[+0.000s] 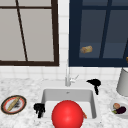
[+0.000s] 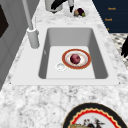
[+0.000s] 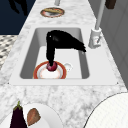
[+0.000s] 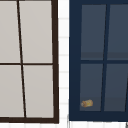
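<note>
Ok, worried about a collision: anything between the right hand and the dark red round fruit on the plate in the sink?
Nothing visible. The right hand hangs above the right rim of the white sink, and the dark red round fruit lies uncovered on its orange-rimmed plate; the grey faucet stands at the back.

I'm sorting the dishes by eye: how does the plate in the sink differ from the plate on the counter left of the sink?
The plate in the sink has an orange-red rim and holds a round dark-red fruit. The plate on the counter has a dark rim with a red inner ring and holds a long tan item. Both are round and lie flat.
</note>
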